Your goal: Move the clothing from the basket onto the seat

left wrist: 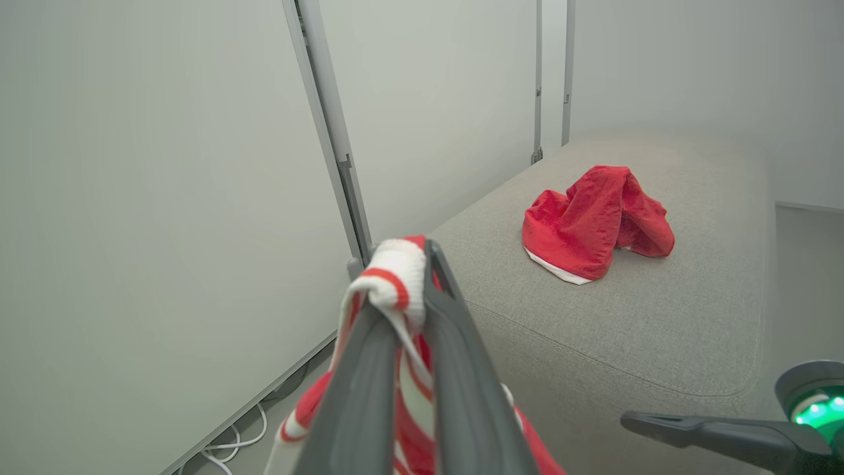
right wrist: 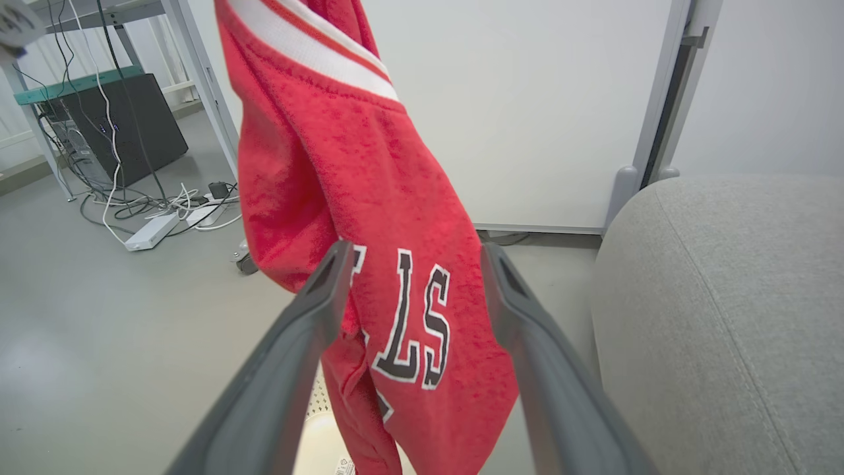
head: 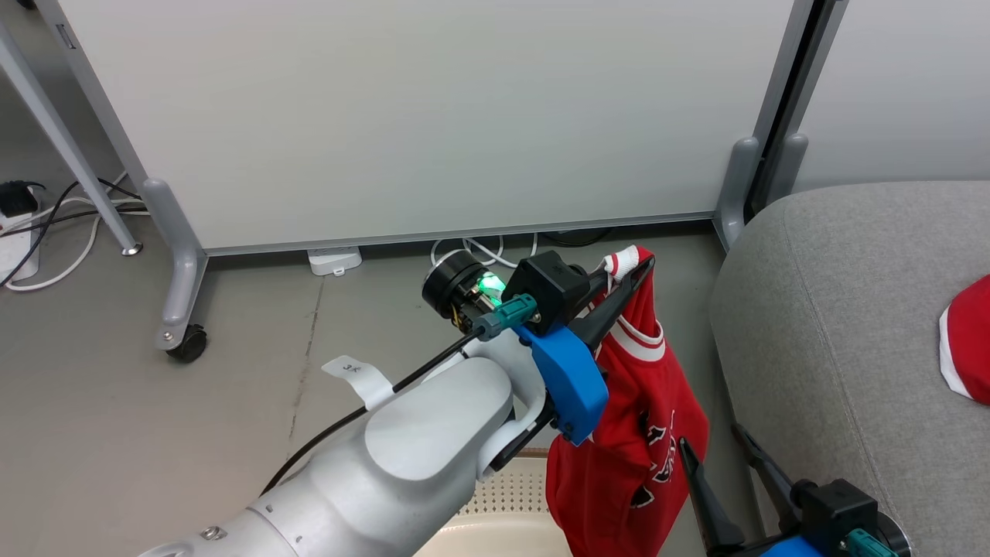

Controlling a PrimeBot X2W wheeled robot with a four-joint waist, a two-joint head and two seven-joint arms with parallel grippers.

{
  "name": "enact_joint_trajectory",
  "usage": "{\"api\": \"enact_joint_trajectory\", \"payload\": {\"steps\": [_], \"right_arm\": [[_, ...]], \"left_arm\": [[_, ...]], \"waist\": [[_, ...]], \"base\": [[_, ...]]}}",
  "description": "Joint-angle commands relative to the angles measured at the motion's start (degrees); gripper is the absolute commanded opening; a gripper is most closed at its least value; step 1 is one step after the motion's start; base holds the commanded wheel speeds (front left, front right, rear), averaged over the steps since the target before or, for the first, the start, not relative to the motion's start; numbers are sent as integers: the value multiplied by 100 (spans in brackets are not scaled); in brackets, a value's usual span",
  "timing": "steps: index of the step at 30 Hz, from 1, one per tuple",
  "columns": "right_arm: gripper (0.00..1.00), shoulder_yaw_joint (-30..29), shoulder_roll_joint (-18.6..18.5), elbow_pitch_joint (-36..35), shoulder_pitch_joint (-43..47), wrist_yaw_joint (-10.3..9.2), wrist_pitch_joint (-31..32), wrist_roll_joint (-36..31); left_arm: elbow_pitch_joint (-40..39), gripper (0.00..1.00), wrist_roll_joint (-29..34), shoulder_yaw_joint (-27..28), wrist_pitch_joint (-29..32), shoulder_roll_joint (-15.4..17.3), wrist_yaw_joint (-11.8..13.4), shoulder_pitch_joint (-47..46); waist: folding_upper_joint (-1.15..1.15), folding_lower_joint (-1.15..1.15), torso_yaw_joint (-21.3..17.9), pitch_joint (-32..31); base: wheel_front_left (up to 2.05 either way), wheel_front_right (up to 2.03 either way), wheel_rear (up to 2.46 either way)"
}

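My left gripper (head: 636, 267) is shut on the white-striped trim of a red piece of clothing (head: 630, 441), which hangs down over the cream basket (head: 495, 503) just left of the grey seat (head: 843, 325). In the left wrist view the fingers (left wrist: 455, 343) pinch that trim (left wrist: 394, 274). A second red garment (left wrist: 593, 221) lies crumpled on the seat (left wrist: 633, 336); its edge (head: 967, 340) shows at the right of the head view. My right gripper (right wrist: 417, 254) is open, its fingers either side of the hanging garment's lettering (right wrist: 409, 310) but short of it. It (head: 715, 452) sits low beside the seat's front.
A white partition panel (head: 433, 116) on castor feet (head: 182, 340) stands behind. Cables and a power strip (head: 334, 259) lie on the floor under it. Further left are a desk leg (head: 69, 147), more cables and a dark computer tower (right wrist: 125, 125).
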Motion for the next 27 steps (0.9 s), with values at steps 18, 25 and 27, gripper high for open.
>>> {"api": "enact_joint_trajectory", "payload": {"steps": [18,25,27], "right_arm": [[100,336,-3,194,-432,3,114,-42],[100,461,-4,765,-979,3,280,-219],[100,464,-3,959,-1150,3,288,-265]], "left_arm": [[101,0,-482,-384,-96,-1,110,-201],[52,0,-574,-478,-111,-1,120,-273],[42,0,-594,-499,-117,-1,117,-274]], "waist": [[-1,0,-5,52],[-1,0,49,119],[-1,0,63,141]], "base": [[0,0,0],[0,0,0],[0,0,0]]}}
